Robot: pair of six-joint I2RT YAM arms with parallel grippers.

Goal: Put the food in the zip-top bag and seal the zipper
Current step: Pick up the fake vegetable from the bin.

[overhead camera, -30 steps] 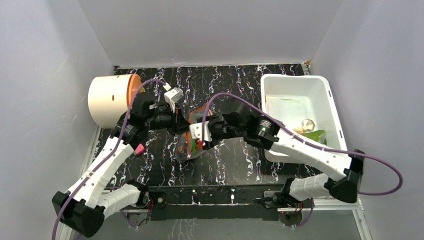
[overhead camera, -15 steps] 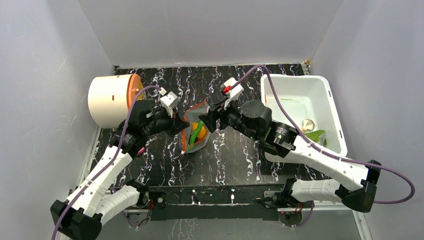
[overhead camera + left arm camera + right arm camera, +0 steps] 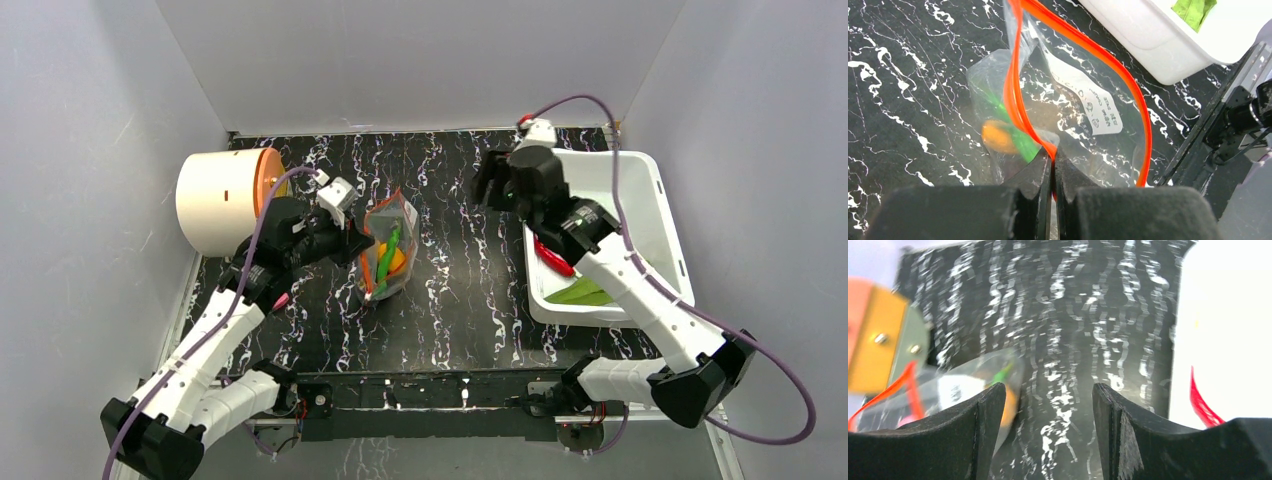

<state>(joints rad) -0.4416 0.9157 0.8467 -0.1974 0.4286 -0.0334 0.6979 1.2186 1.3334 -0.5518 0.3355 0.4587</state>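
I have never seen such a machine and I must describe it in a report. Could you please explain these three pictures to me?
These are two robot arms bolted at the near edge of a black table, each ending in a two-finger gripper. The wide picture comes from a fixed camera above; the other two come from a small camera on each wrist. The left gripper is shut on the orange-red zipper of a clear zip-top bag, whose mouth is open. Inside lie an orange fruit and a green pepper. The right gripper is open and empty, near the white bin, where a red chilli and a green leaf-like piece lie. A cream cylinder lies at the far left.
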